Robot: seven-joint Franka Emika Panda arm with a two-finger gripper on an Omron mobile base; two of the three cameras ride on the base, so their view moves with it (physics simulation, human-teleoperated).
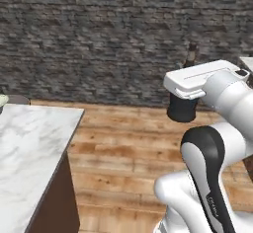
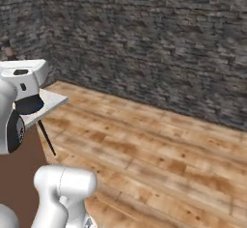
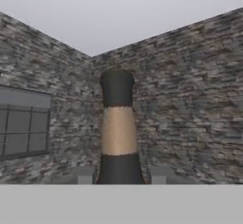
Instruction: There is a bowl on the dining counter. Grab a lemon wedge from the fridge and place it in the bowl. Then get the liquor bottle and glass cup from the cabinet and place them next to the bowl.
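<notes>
The small dark liquor bottle [image 3: 118, 133] with its thin neck and brownish band stands upright between the gripper's [image 3: 121, 175] 2 grey fingertips [image 3: 85, 174], clasped around its middle and carried in mid-air, presumably for steadiness, toward the white marble dining counter [image 1: 29, 148].

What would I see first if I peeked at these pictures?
First you'd spot the dark liquor bottle standing tall right in front of the hand view, its thin neck rising above the two fingertips of the pincer. Behind it rises a rough grey stone wall. In the left base view, the white marble dining counter sits at the left.
</notes>
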